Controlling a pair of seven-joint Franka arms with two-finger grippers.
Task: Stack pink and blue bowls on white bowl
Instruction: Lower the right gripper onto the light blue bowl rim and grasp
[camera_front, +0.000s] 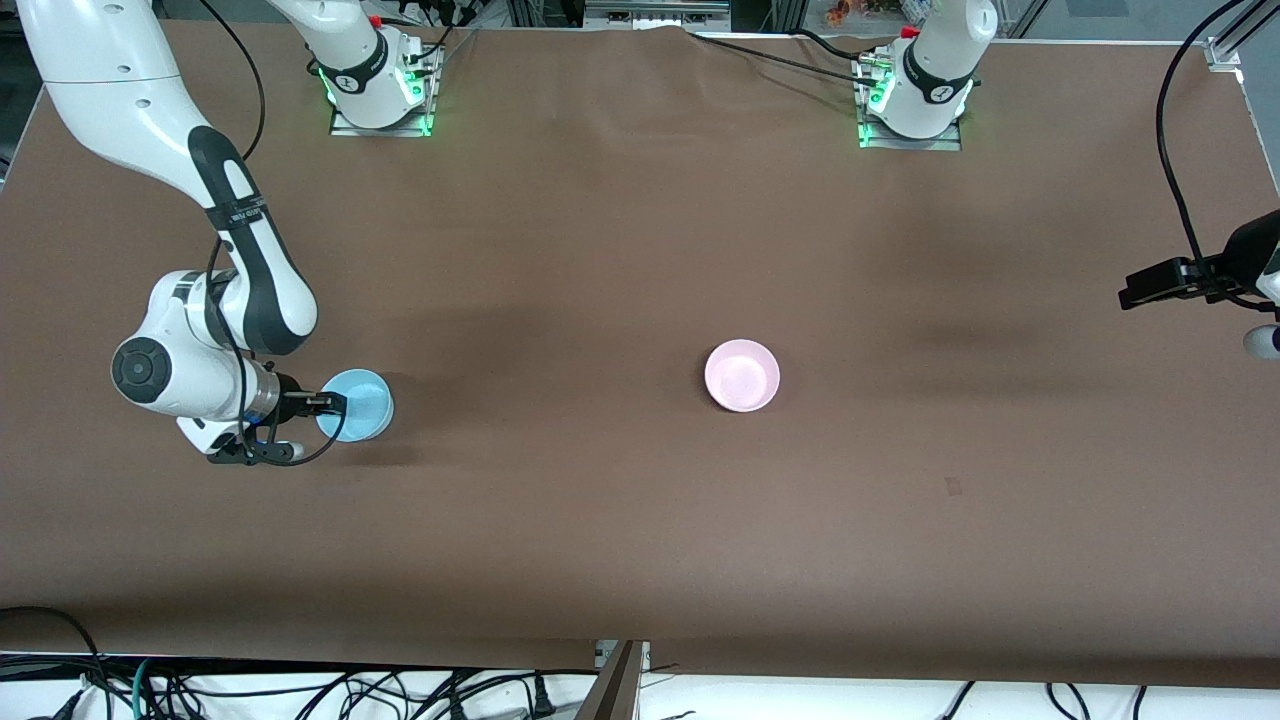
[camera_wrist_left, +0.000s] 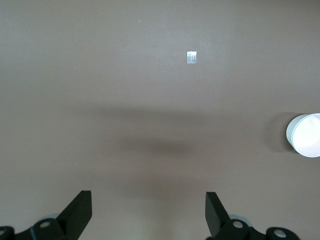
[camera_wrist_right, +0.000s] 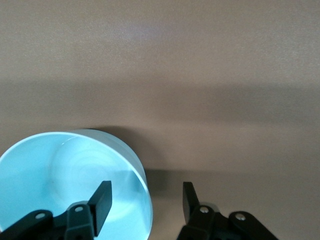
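While front view shows it, right gripper (camera_wrist_right: 145, 200) straddles blue bowl (camera_wrist_right: 65, 175) rim, unclenched | left gripper (camera_wrist_left: 148, 210) spread; waiting.

Arms: glossy white shells with dark grey joint bands, black external cables, green-lit bases; each claw has black fingers.
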